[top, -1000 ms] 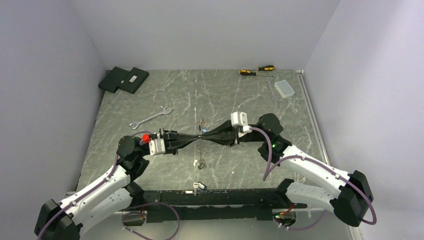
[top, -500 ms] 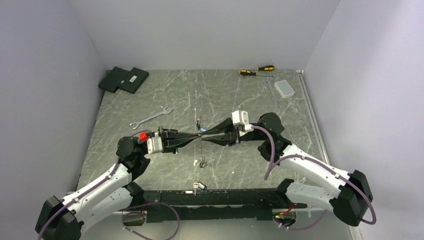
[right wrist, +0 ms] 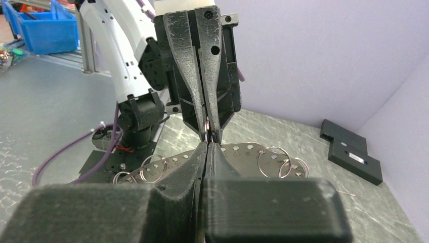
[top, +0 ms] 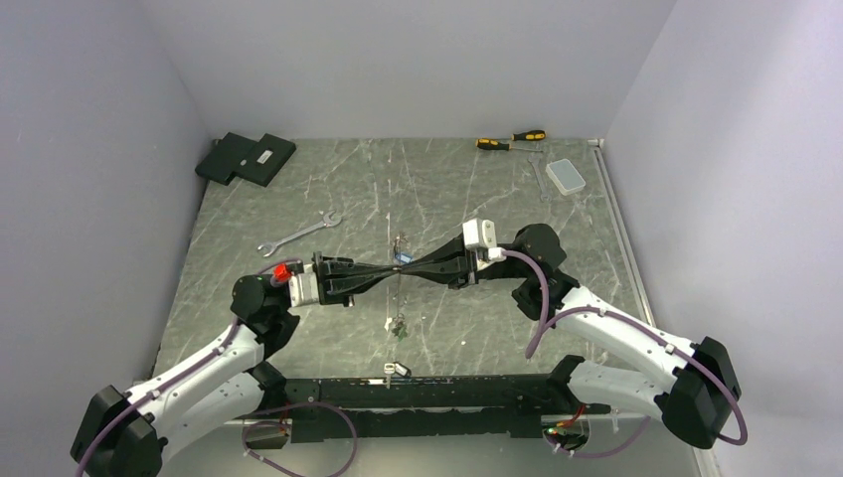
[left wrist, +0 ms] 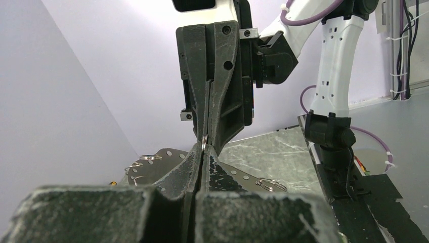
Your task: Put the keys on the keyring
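Over the middle of the table my left gripper (top: 394, 269) and right gripper (top: 406, 266) meet tip to tip, both with jaws pressed together. The keyring (top: 399, 298) is a flat perforated metal plate with split rings, held up in the air. A short bright piece of it (left wrist: 204, 143) sits pinched where the two pairs of tips meet. A small key with a green head (top: 398, 334) hangs at the plate's near end. Another small key lies near the front rail.
A silver wrench (top: 298, 235) lies at the left. Black boxes (top: 246, 157) sit at the back left. Two yellow-and-black screwdrivers (top: 510, 140) and a clear plastic box (top: 567, 176) are at the back right. Split rings (right wrist: 273, 159) hang on the perforated plate under the jaws.
The right gripper's jaws parted slightly and closed again at the keyring. Both arms edged a little. The plate's near end with the green key now hangs slightly lower.
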Robot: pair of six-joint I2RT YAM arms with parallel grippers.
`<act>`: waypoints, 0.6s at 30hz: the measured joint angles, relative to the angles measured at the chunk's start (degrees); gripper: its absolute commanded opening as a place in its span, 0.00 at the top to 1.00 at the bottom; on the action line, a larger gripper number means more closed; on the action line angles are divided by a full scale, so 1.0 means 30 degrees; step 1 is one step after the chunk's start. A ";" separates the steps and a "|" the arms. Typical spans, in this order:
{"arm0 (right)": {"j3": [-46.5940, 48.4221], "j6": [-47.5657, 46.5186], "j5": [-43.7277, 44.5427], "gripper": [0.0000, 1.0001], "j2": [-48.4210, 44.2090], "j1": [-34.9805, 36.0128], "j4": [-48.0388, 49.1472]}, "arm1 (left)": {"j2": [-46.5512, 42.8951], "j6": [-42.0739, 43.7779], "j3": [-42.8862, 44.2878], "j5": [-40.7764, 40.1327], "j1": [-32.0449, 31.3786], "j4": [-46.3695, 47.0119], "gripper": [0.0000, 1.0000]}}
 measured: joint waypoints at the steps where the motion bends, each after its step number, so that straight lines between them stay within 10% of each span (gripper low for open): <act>1: 0.0000 -0.0007 -0.0007 1.00 -0.0007 -0.0007 0.0015 | 0.0044 -0.0029 -0.0029 -0.0007 0.0000 0.0131 0.96; 6: 0.0029 -0.0379 -0.0197 1.00 -0.0029 0.0102 -0.0699 | -0.0750 0.0437 -0.0029 -0.0131 0.0000 -0.1260 0.34; 18: -0.0342 -0.8714 0.6615 1.00 -0.1676 0.4000 -0.7227 | -0.6586 0.7402 0.3781 -0.1902 -0.0044 -1.8455 0.28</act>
